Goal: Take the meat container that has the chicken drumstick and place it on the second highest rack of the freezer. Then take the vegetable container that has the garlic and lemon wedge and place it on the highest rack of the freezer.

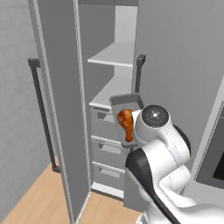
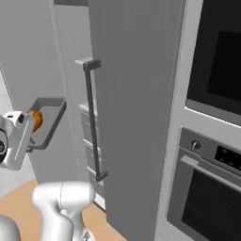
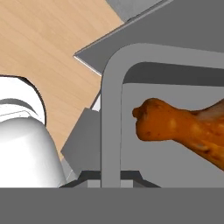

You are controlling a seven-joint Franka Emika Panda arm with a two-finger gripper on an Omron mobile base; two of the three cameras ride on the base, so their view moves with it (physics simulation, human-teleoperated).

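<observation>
Nearest the base, the pincer (image 3: 101, 179) is clamped tight on the rim of the meat container (image 1: 124, 103), which it holds in the air with the chicken drumstick (image 1: 126, 122) inside, in front of the open freezer (image 1: 107, 144). The container looks tilted, so the drumstick could slide out. Beyond, its far edge sits near the lip of the second highest rack (image 1: 109, 94); coming in low could knock that lip, though open room shows above under the highest rack (image 1: 114, 54).
</observation>
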